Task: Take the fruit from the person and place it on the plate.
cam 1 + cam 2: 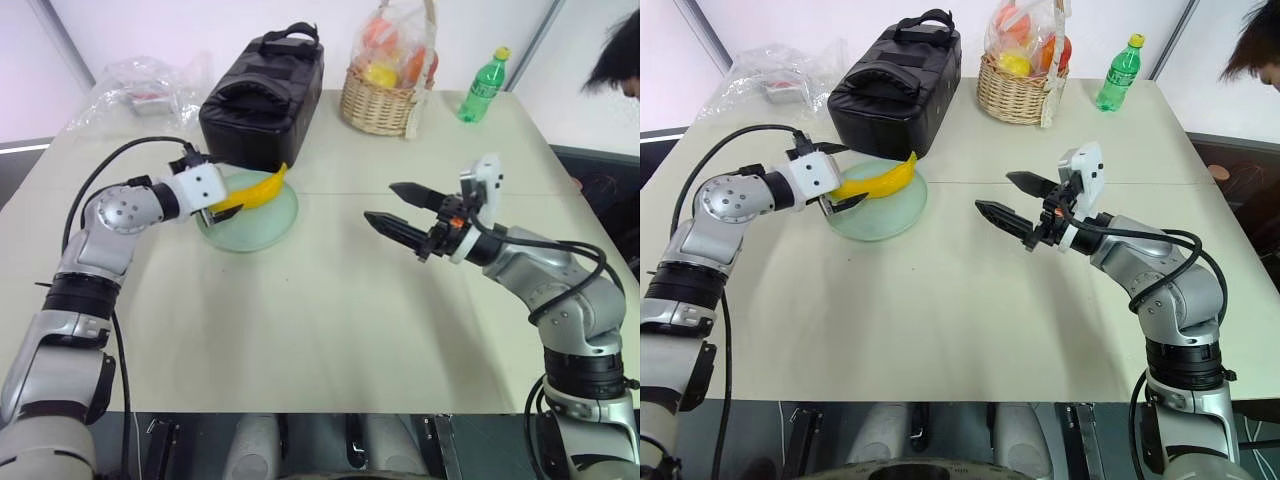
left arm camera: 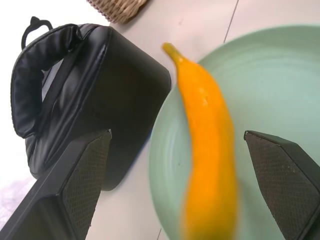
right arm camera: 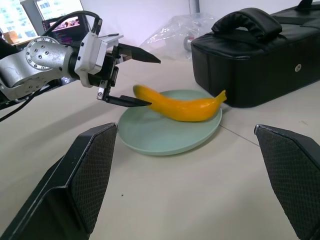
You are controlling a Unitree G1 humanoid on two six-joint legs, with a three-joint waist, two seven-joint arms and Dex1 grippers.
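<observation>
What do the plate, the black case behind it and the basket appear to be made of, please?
The plate looks like matte moulded plastic, pale mint with faint concentric rings. The black case seems to be padded faux leather or coated fabric, with a soft sheen, seams and a stuffed handle. The basket is woven wicker or rattan, tan strands visible.

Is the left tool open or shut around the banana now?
Open. The left tool has its fingers spread, with gaps to the banana over the plate.

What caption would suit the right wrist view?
Left claw open around one end of the banana on the green plate.
</observation>
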